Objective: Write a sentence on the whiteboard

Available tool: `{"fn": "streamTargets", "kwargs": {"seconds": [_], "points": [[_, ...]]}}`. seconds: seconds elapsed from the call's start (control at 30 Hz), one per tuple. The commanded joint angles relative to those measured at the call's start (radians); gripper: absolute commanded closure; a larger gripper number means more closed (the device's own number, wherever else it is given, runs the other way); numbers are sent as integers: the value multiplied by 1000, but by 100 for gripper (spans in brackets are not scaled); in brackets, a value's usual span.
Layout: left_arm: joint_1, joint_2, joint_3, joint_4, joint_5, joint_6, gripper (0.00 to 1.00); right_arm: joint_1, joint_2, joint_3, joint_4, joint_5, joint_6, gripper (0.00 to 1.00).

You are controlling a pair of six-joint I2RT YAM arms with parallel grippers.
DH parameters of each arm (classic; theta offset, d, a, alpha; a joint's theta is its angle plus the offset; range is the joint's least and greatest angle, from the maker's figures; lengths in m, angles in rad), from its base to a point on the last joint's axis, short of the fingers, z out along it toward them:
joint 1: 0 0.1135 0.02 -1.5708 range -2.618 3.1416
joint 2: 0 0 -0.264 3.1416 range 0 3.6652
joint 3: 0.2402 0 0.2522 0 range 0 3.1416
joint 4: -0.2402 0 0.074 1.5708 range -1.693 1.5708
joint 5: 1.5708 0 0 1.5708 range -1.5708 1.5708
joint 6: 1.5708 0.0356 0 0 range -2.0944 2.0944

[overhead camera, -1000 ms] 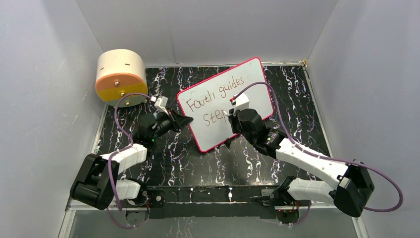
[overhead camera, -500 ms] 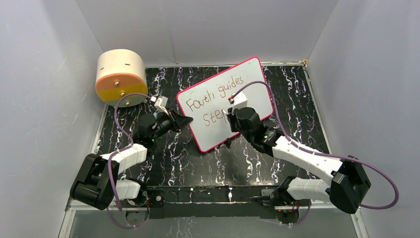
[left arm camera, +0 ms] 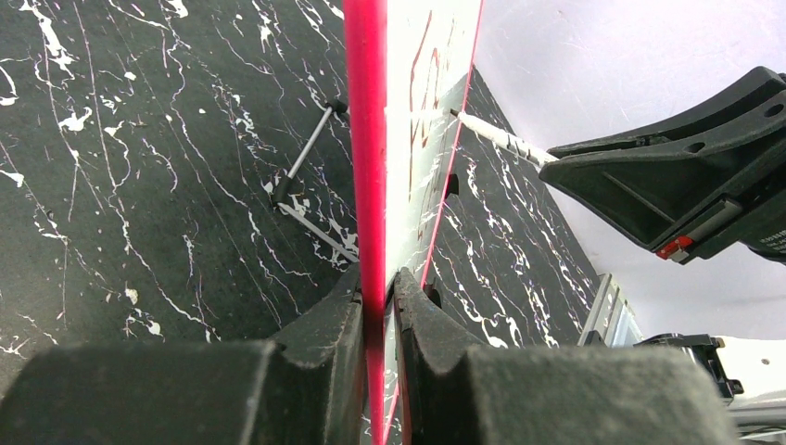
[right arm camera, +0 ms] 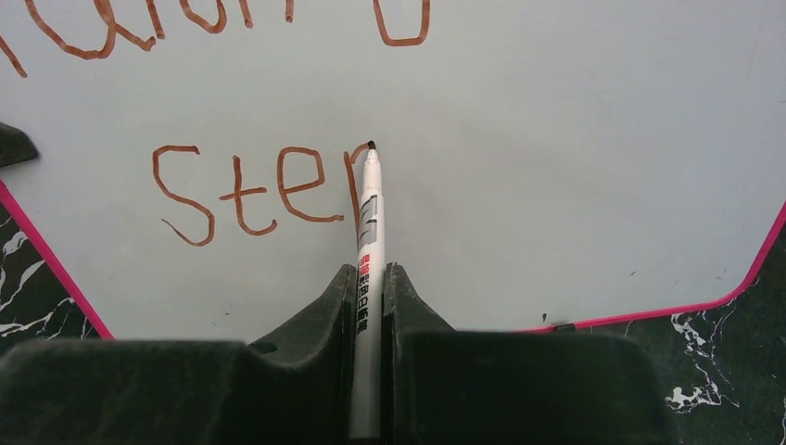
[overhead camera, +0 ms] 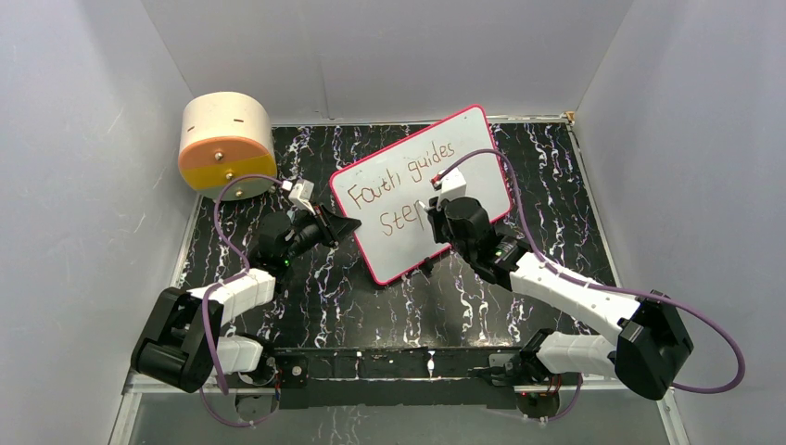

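The whiteboard (overhead camera: 399, 252), white with a pink-red frame, stands tilted on the black marbled table. My left gripper (overhead camera: 350, 223) is shut on its left edge, and the left wrist view shows the pink frame (left arm camera: 366, 139) pinched between my jaws (left arm camera: 380, 287). The sentence (overhead camera: 394, 181) reads roughly "Fauth guides" above "Step" in brownish-red. My right gripper (right arm camera: 369, 273) is shut on a white marker (right arm camera: 369, 213). The marker's tip rests on the board (right arm camera: 575, 167) at the top of the last stroke after "Ste" (right arm camera: 250, 195). From above, the right gripper (overhead camera: 428, 215) covers part of the lower line.
A round tan-and-orange drum (overhead camera: 225, 144) lies at the back left. A thin metal prop rod (left arm camera: 306, 162) sits on the table behind the board. White walls close in the table (overhead camera: 538, 185) on three sides.
My right gripper has shifted the marker slightly up and right on the board at the letter after "Ste". The left gripper and the board have not moved.
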Motion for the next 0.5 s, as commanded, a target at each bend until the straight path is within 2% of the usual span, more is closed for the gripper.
{"fn": "streamTargets", "kwargs": {"seconds": [0.0,0.47], "points": [[-8,-6,19,-32,-9,29,100,-17,-4,17,36,21,-5,100],[-8,-10,19,-32,-9,27,100,-18,-39,-14,-98,22,52,100]]}}
